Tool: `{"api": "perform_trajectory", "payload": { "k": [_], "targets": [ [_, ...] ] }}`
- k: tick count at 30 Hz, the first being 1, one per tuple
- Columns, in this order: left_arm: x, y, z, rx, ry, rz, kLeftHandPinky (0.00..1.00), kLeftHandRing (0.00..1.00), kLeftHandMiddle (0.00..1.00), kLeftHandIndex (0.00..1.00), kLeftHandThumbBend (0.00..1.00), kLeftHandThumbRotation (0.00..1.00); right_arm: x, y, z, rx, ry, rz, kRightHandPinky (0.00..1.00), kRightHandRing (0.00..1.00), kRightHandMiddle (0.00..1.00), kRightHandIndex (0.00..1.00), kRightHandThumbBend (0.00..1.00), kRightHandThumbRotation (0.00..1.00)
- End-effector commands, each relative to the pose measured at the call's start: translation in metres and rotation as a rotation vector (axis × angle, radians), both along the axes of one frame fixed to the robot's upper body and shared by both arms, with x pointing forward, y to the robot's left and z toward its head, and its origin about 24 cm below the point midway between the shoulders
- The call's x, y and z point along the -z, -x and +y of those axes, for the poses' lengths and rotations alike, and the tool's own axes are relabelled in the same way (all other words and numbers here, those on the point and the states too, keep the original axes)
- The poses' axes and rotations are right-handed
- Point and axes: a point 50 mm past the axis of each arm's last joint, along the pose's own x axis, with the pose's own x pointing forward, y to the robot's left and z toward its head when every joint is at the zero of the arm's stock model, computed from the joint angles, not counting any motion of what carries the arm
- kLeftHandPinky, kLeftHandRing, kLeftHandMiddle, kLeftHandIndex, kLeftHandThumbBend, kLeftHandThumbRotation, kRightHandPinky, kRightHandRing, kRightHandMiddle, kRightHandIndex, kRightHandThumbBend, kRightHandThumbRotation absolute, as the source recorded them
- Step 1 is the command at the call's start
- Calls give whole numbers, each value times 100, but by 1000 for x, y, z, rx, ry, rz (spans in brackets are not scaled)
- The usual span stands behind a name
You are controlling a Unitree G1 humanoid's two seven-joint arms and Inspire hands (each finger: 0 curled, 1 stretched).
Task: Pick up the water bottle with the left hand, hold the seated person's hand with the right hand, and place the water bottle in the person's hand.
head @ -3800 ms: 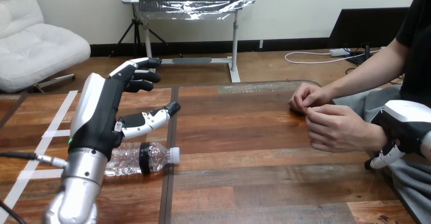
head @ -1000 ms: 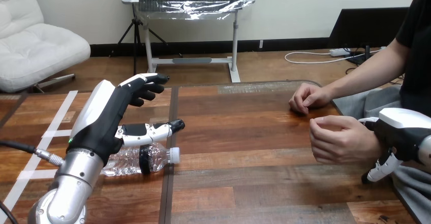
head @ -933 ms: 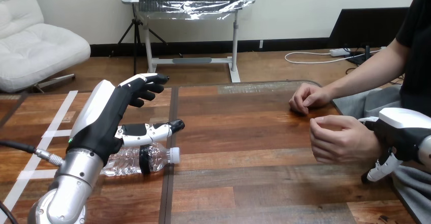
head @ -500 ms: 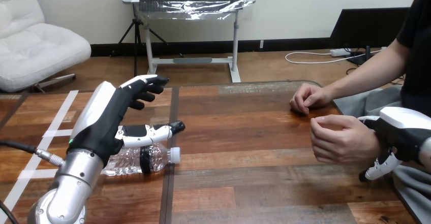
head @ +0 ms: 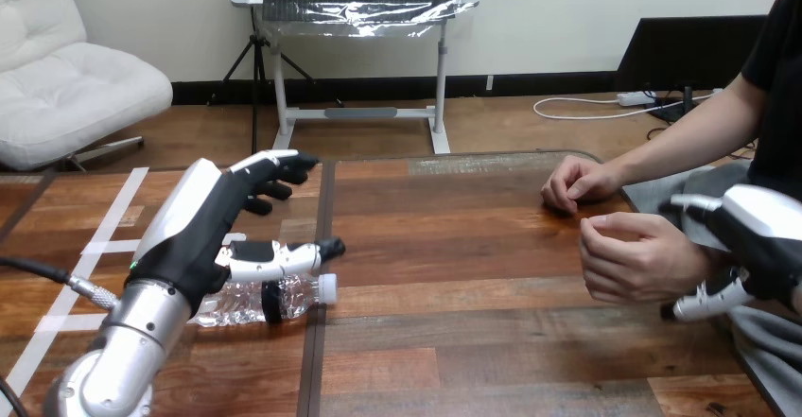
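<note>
Your left hand (head: 194,233) hangs over the bottle (head: 241,302), open: fingers straight and pointing away from you, thumb spread out to the right above the bottle's neck. You cannot tell whether the thumb touches the plastic.

You have the bottle lying on its side on the table (head: 473,341), under the palm, with its cap (head: 327,288) pointing right. The cap sits right at the dark seam (head: 317,218) that runs front to back across the boards. Strips of white tape (head: 113,214) cross the wood to the left of the hand.

To the right of the seam you have a wide stretch of bare wood, clear all the way over to the person's hands.

Your right hand (head: 757,233) is at the table's right edge, against the wrist (head: 705,258) of the person's near hand (head: 634,258). You cannot tell whether it grips that wrist. The near hand is loosely curled and held just above the wood by the right edge. The person's far hand (head: 575,182) rests on the table beyond it, close to the far edge.
</note>
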Motion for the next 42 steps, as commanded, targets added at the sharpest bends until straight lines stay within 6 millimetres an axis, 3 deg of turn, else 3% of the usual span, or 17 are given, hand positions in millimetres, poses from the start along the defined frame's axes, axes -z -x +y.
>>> {"api": "perform_trajectory", "payload": {
  "k": [1, 5, 11, 20, 26, 42],
  "targets": [
    [-27, -8, -3, 80, -112, -48, 76, 81, 82, 81, 74, 28, -29, 1, 13, -22, -79, -218, 85, 92, 93, 89, 63, 9],
    [-30, -9, -1, 119, -222, 2, 76, 83, 83, 82, 73, 30, -31, 8, 20, -27, -122, -287, 84, 92, 93, 88, 57, 12],
    [-33, -11, 2, 122, -353, 28, 74, 83, 84, 82, 74, 25, -34, 18, 28, -38, -178, -343, 84, 92, 93, 88, 52, 13],
    [-34, -17, 5, 113, -457, 49, 71, 81, 83, 82, 80, 16, -37, 30, 43, -69, -234, -426, 85, 91, 92, 86, 49, 7],
    [-33, -22, 7, 104, -497, 77, 76, 82, 84, 83, 81, 14, -40, 36, 52, -97, -280, -465, 84, 90, 90, 85, 50, 1],
    [-32, -31, 10, 121, -650, 155, 90, 88, 87, 86, 83, 15, -47, 43, 65, -159, -331, -519, 80, 87, 88, 82, 50, 0]
  ]
}}
